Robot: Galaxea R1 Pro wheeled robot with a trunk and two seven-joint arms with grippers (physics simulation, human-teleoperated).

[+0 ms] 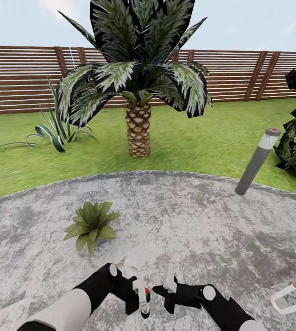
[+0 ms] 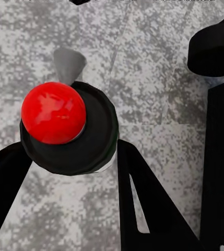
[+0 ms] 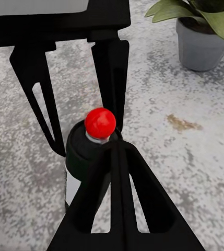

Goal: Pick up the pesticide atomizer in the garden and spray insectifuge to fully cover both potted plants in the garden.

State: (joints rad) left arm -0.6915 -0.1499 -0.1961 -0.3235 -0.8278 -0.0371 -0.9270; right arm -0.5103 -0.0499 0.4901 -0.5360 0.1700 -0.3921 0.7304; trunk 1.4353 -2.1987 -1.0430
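We hold the pesticide atomizer (image 1: 145, 301) low over the round grey patio (image 1: 189, 220), close in front of us, between our two arms. It is a small upright bottle with a white body, a dark collar and a shiny red ball on top (the left wrist view shows that ball (image 2: 53, 112) sitting on a black round cap). Our left gripper (image 1: 141, 299) is clamped around it, its black fingers (image 2: 143, 204) pressing the cap from both sides. Our right gripper (image 1: 166, 287) sits just beside the bottle; from its wrist view one black finger (image 3: 119, 198) crosses in front of the bottle, and its jaws are closed. One potted plant (image 1: 92, 223), a low rosette of green leaves in a grey pot (image 3: 203, 44), stands on the patio near our left arm.
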